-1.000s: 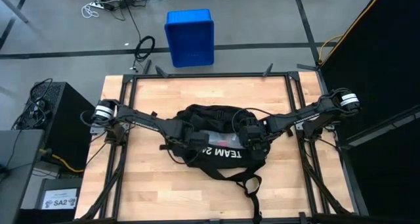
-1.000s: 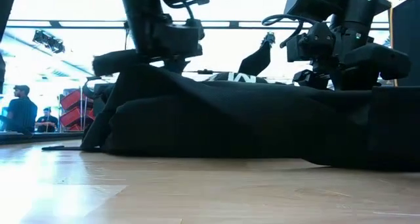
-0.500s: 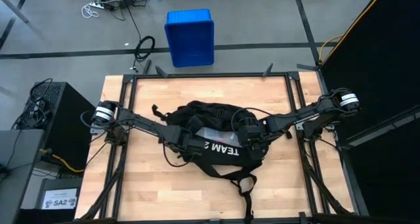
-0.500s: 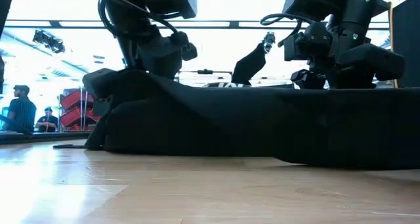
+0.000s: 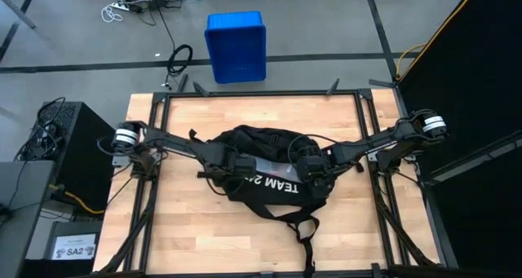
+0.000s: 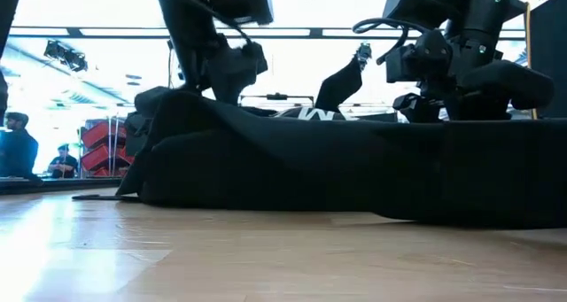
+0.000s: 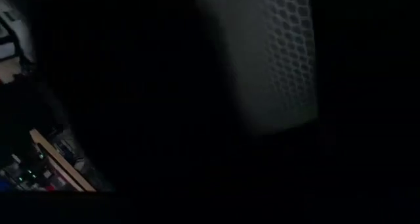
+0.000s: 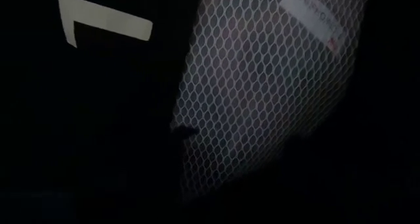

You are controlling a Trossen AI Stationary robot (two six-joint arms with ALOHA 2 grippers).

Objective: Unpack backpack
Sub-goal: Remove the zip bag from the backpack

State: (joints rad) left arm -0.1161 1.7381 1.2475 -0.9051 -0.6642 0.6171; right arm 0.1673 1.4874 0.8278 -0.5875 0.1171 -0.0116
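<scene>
The black backpack (image 5: 265, 160) lies flat in the middle of the wooden table, its white "TEAM 2" lettering (image 5: 281, 186) toward the near edge. Its straps (image 5: 306, 229) trail toward the near edge. My left gripper (image 5: 242, 168) is down on the backpack's left part and my right gripper (image 5: 314, 176) on its right part. The low view shows the left gripper (image 6: 226, 76) and the right gripper (image 6: 425, 98) sunk into the dark fabric. Each wrist view shows mostly black fabric and a mesh panel (image 8: 262, 86), in the right one beside a white letter (image 8: 98, 17).
A blue plastic crate (image 5: 236, 46) stands on the floor beyond the far edge. A black cabinet (image 5: 69, 147) stands left of the table. Bare wood (image 5: 204, 237) lies toward the near edge. People (image 6: 18, 151) stand far behind in the room.
My left gripper has shifted a little toward the table's far edge over the backpack, its wrist turning. The backpack's left part has spread toward the left edge, with a strap now sticking out there. The lettering and near straps have slid slightly. The right arm has kept still.
</scene>
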